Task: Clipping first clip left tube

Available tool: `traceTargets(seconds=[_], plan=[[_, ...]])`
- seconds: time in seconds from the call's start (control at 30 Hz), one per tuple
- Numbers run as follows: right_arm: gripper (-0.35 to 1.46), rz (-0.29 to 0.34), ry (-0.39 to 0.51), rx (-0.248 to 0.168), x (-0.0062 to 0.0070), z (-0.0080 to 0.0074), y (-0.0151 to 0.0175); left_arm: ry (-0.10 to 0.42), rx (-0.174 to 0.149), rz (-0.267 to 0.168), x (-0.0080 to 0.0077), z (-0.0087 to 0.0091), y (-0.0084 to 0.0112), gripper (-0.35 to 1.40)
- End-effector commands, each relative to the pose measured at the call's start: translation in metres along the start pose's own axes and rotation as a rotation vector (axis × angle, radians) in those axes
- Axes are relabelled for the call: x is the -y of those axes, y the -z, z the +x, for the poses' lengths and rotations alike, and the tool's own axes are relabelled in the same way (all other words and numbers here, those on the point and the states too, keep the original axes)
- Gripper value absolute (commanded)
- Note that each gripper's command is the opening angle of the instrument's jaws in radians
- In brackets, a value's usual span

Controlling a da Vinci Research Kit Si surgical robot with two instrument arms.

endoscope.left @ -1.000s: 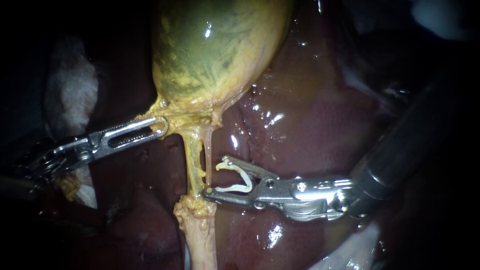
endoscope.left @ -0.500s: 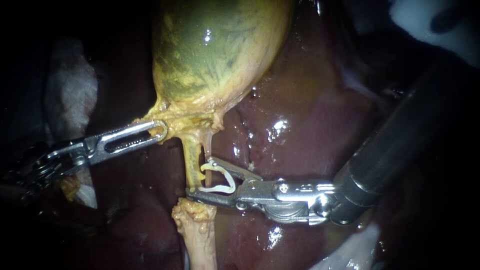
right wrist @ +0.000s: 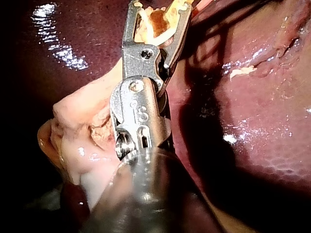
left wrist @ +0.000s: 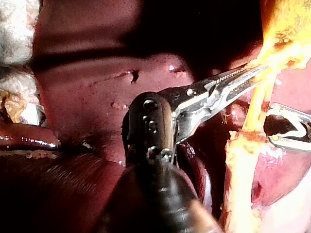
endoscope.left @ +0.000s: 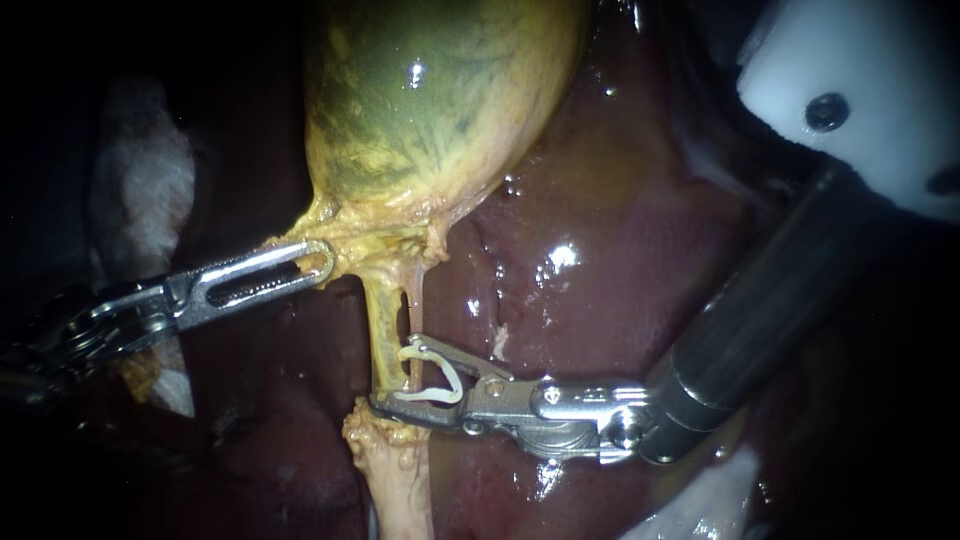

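Note:
The green-yellow gallbladder (endoscope.left: 430, 100) narrows into a yellow left tube (endoscope.left: 383, 325) with a thin pink tube (endoscope.left: 415, 305) beside it. My left instrument (endoscope.left: 318, 262) is shut on the yellow tissue at the gallbladder's neck; the left wrist view shows the same hold (left wrist: 260, 68). My right instrument (endoscope.left: 392, 373) carries a white clip (endoscope.left: 435, 378) with its legs apart. Its jaws straddle the tubes low down, just above a pale stump (endoscope.left: 400, 470). In the right wrist view the clip (right wrist: 155, 31) sits between the jaws (right wrist: 160, 7) with yellow tissue in its mouth.
Dark red wet liver (endoscope.left: 620, 250) lies behind and around the tubes. White gauze (endoscope.left: 140, 180) sits at the far left behind my left instrument. A white plastic part (endoscope.left: 860, 110) shows at the upper right above my right shaft (endoscope.left: 760, 310).
My right instrument has slid left with the clip, from beside the tubes to straddling them. The clip's legs have come a little closer. My left instrument has kept its hold.

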Motion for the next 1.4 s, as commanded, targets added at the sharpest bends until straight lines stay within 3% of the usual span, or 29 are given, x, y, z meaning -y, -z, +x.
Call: traceTargets(seconds=[0.03, 0.67, 0.93, 1.4], plan=[[0.58, 0.0, 0.001, -0.001, -0.0001, -0.0002, -0.0001, 0.0, 0.0, 0.0, 0.0, 0.0, 0.0, -0.35], [0.58, -0.01, -0.01, -0.003, -0.0014, -0.0011, -0.0015, 0.003, -0.001, 0.001, -0.0016, -0.0004, -0.0009, -0.35], [0.58, -0.024, -0.001, -0.007, -0.0017, -0.0025, -0.0041, 0.005, 0.002, -0.004, -0.0021, -0.0004, -0.001, -0.35], [0.58, -0.038, 0.005, -0.011, -0.0022, -0.0032, -0.0067, 0.008, 0.005, -0.01, -0.0034, -0.0005, -0.0013, -0.35]])
